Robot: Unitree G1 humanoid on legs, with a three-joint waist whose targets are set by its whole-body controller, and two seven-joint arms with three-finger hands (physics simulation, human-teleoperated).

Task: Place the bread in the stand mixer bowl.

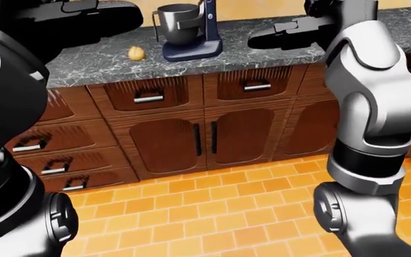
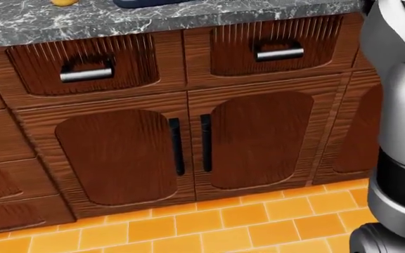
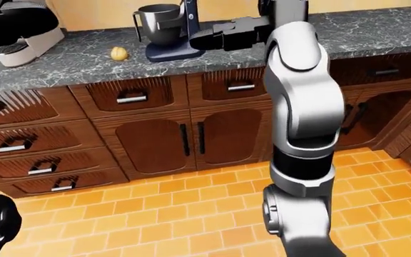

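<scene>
Orange floor tiles run up to a bank of dark wooden cabinets under a grey marbled worktop, and we are standing off from it, not yet within reach. In the left-eye view the bread, a small yellowish roll, lies on the worktop at about eleven o'clock, near but apart from the stand mixer, whose metal bowl sits at twelve o'clock, to the roll's right. Our right robot hand is held up level with the worktop, its fingers stretched out and gripping nothing. Our left robot hand shows only as a dark bulk at the upper left of that view, and we cannot tell how its fingers stand. The head view looks down on drawer fronts and doors, so the eye views should guide us. To do this step well, we judge we should close in squarely on the roll, halt with it within easy reach, and keep both raised arms clear of the mixer.
</scene>
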